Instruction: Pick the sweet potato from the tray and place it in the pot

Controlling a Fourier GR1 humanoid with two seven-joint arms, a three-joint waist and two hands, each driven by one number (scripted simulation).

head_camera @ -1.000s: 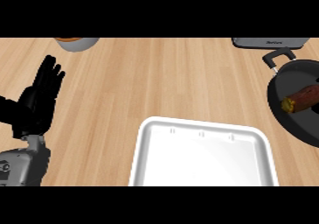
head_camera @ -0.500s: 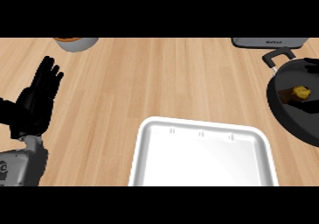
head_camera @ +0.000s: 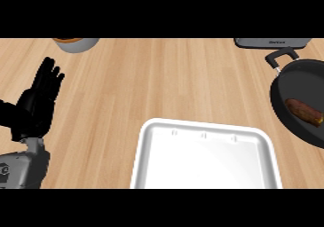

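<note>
The left robot hand (head_camera: 40, 99) is parked at the left edge, fingers straight and spread wide, nothing held. The white tray (head_camera: 205, 155) is seen mid-table (head_camera: 164, 75), and the sweet potato (head_camera: 304, 111) is found inside the pot (head_camera: 292, 95), far right.

Sweet potato (head_camera: 304, 111) lay inside black pot (head_camera: 289, 108) at right edge | white tray (head_camera: 205, 155) sat centre on wooden table (head_camera: 164, 80) | left hand (head_camera: 38, 104) rested open, fingers up, at left

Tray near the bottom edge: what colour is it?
White; the tray shows plainly in the head view, nothing lying on it.
</note>
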